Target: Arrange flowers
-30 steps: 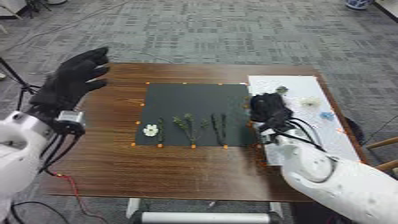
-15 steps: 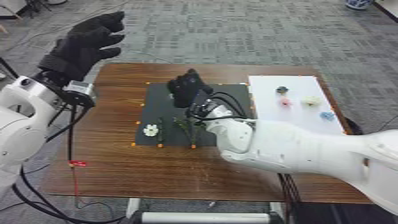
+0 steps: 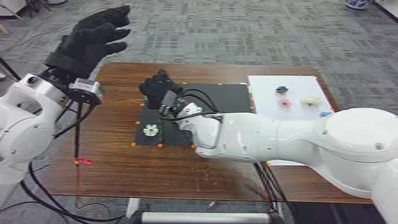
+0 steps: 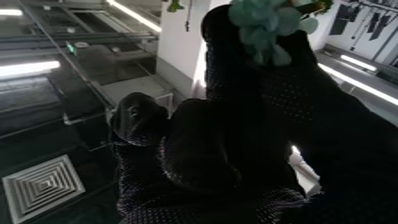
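Note:
In the head view my left hand (image 3: 94,40) is raised off the table's back left corner, open and holding nothing. My right hand (image 3: 158,88) is over the back left part of the dark mat (image 3: 229,93). In the right wrist view, the finger and thumb of my right hand (image 4: 233,107) pinch a pale green flower piece (image 4: 266,22). A white flower (image 3: 150,130) lies at the mat's front left, beside a partly covered green stem. My right arm covers the mat's front right part. A dark flower (image 3: 282,89), pink flower (image 3: 285,102) and cream flower (image 3: 310,101) lie on the white board (image 3: 295,82).
A blue flower (image 3: 325,114) lies at the board's right side, partly behind my right arm. Small orange markers edge the mat. The brown table (image 3: 133,175) has a metal bar (image 3: 206,218) below its front edge. Cables hang from both arms.
My right hand has moved left from the white board across the mat, uncovering the pink flower, while its arm now hides several stems. My left hand has risen and shifted slightly right.

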`<state>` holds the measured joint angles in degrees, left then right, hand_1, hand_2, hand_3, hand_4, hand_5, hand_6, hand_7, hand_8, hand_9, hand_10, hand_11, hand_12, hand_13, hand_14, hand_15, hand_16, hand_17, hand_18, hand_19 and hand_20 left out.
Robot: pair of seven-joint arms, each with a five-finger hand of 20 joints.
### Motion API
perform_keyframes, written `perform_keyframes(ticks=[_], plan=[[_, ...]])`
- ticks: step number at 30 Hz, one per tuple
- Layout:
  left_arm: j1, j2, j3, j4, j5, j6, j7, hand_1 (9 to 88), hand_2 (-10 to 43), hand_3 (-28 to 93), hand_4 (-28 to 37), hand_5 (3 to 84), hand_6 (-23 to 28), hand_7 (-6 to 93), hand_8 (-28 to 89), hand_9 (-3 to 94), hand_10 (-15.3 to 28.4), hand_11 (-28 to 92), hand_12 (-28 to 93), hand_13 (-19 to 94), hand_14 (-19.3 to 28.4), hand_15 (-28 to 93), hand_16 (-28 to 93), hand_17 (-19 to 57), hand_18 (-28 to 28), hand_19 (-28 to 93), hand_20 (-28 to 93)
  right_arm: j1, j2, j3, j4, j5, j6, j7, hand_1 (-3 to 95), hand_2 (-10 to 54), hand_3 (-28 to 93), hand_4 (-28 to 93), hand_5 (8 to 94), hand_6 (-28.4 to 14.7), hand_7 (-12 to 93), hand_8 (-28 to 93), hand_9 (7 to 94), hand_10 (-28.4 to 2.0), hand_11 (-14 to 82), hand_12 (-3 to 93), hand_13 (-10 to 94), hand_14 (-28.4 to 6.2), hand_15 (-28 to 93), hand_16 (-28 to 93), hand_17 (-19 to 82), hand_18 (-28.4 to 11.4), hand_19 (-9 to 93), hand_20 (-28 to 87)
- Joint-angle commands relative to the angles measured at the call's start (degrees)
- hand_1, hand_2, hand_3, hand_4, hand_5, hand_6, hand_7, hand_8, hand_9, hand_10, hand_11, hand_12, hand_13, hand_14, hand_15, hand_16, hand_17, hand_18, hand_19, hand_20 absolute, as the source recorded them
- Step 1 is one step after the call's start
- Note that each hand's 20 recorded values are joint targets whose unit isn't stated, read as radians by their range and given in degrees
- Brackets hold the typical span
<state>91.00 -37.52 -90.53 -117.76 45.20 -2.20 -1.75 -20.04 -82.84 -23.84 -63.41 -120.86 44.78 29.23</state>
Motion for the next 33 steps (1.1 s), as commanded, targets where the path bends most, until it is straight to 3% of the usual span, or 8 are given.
perform_keyframes(ticks=[1,6,14,21,33], plan=[[-2.3,-1.21,1.3,0.44,0.21,-0.77,0.75,25.5,-5.4,69,-27.3,21.6,1.2,15.5,-7,15.8,9.2,14,20,6,12.5,33,-3,-13.1,19.4,38,9,0.0,-2.5,-4.2,4.0,-0.4,-1.3,1.1,47.9,-9.5,86,-28,79.1,3.6,36,-6,88.2,-4.8,14.5,44.6,78,-4.1,87,32,42,-20.4,93,51],[-3.4,-1.63,2.36,1.04,0.09,-0.93,0.74,25.6,-5.3,69,-27.2,21.7,1.2,15.5,-7,15.8,9.2,14,20,6,12.5,33,-3,-13.1,19.5,38,9,-1.7,-2.3,-4.0,5.2,-1.8,-3.4,1.3,48.2,-9.5,85,-28,79.9,4.3,34,-6,89.3,-4.7,11.7,41.7,78,-4.2,87,32,42,-20.4,93,51],[-3.4,-1.68,2.2,1.12,0.12,-1.34,0.71,25.5,-5.4,69,-27.1,21.7,1.2,15.7,-7,15.8,9.1,14,20,6,12.5,33,-3,-13.2,19.5,38,9,-1.9,-1.3,-2.5,4.5,-2.0,-7.0,2.0,48.4,-9.5,84,-28,79.6,5.2,32,-6,89.2,-3.9,9.0,39.7,79,-4.2,87,32,42,-20.5,93,51],[-3.5,-1.74,2.3,1.19,0.12,-1.36,0.75,25.5,-5.4,69,-27.2,21.7,1.2,15.6,-7,15.8,9.2,14,20,6,12.5,33,-2,-13.2,19.5,38,9,-2.1,-1.0,-1.7,4.5,-1.7,-7.1,1.9,43.7,-9.5,81,-28,75.7,4.9,32,-5,86.8,-3.6,8.2,39.0,78,-4.0,87,32,42,-20.2,93,51],[-3.2,-1.85,2.18,0.94,0.15,-1.46,0.68,25.5,-5.4,69,-27.2,21.7,1.3,15.3,-7,15.8,9.3,14,20,6,12.5,34,-3,-13.2,19.5,38,9,-0.6,-1.0,-2.6,2.3,-1.3,-6.0,3.9,39.8,-9.5,79,-28,73.2,4.2,33,-6,82.1,-4.7,16.3,33.3,77,-4.1,87,32,41,-20.4,93,52]])
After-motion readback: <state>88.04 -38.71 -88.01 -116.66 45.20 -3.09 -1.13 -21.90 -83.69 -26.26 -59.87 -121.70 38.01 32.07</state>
